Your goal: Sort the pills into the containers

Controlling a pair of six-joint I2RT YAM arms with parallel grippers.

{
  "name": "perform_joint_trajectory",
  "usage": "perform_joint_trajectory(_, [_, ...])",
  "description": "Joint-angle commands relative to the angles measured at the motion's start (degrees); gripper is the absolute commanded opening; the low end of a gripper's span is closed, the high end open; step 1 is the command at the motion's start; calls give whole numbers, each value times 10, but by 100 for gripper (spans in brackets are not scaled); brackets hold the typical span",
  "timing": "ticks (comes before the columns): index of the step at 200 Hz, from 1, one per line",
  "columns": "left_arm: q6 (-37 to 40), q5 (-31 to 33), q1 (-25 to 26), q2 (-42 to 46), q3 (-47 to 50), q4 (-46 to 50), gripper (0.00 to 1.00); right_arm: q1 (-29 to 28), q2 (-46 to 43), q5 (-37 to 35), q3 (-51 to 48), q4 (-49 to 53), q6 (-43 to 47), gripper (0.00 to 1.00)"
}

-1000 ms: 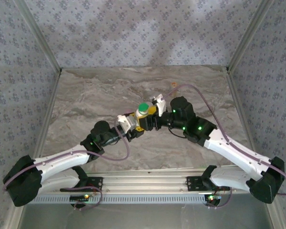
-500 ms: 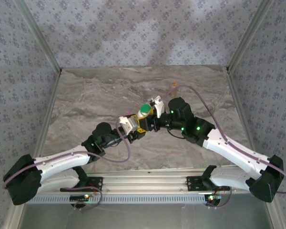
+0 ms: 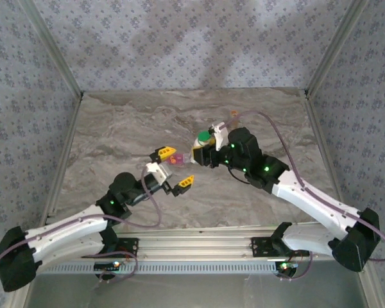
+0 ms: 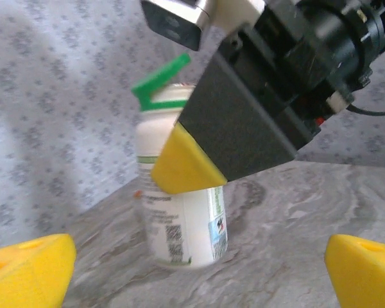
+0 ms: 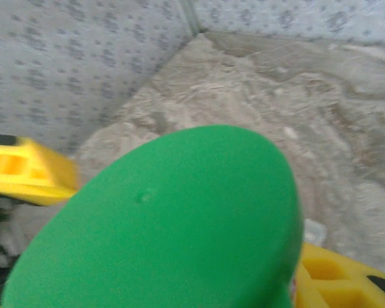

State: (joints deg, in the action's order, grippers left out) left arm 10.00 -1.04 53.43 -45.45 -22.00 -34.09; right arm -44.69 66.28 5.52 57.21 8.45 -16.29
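My right gripper (image 3: 201,145) is shut on the white bottle (image 3: 203,140), which has a green cap (image 3: 206,136). In the left wrist view the bottle (image 4: 179,212) leans slightly, its base well above the marble table, with a yellow right finger (image 4: 186,170) pressed on its side. The cap (image 5: 167,224) takes up most of the right wrist view. My left gripper (image 3: 174,168) stands open a little to the near left of the bottle, with nothing between its fingertips (image 4: 25,273). The small pink pill case (image 3: 174,158) lies near its far finger. The pills are out of view.
A tiny amber vial (image 3: 233,113) sits on the table (image 3: 115,135) behind the right arm. Patterned walls close in the left, far and right sides. A purple cable (image 3: 279,138) arcs over the right arm.
My left gripper has let go of the bottle, opened wide and pulled back slightly to the left. The right gripper has tightened on the bottle and carried it slightly right and farther away.
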Motion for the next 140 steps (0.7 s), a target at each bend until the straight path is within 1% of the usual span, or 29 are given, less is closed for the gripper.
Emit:
perform_joint_trajectory(1, [-13,120,3,69,2,79,99,10,47,-105,39,-6,85,20])
perform_joint_trajectory(10, [-24,167,3,98,-4,120,99,22,78,-123,49,-19,108,20])
perform_joint_trajectory(20, [-37,213,2,128,-12,173,99,37,109,-125,59,-35,118,20])
perform_joint_trajectory(33, [-71,290,1,159,-28,252,99,63,158,-109,76,-58,118,20])
perform_joint_trajectory(42, [-91,333,-2,175,-40,304,99,81,193,-94,92,-70,116,19])
perform_joint_trajectory(54, [-108,367,-9,192,-52,364,99,101,241,-84,106,-82,116,19])
perform_joint_trajectory(66, [-126,398,-12,207,-60,410,99,118,288,-76,143,-95,118,19])
perform_joint_trajectory(73, [-154,418,-12,215,-59,427,99,125,314,-70,156,-104,119,19])
perform_joint_trajectory(83, [-215,448,-12,225,-55,445,99,133,350,-63,175,-116,122,18])
perform_joint_trajectory(88, [-240,455,-12,229,-52,453,99,136,368,-62,185,-121,123,18])
perform_joint_trajectory(95, [-251,452,-12,234,-46,459,99,141,393,-64,198,-125,124,18])
perform_joint_trajectory(121, [-235,431,-13,239,-15,460,99,154,475,-63,256,-121,114,18])
perform_joint_trajectory(140, [-224,411,-14,239,6,452,99,158,519,-65,287,-115,120,19])
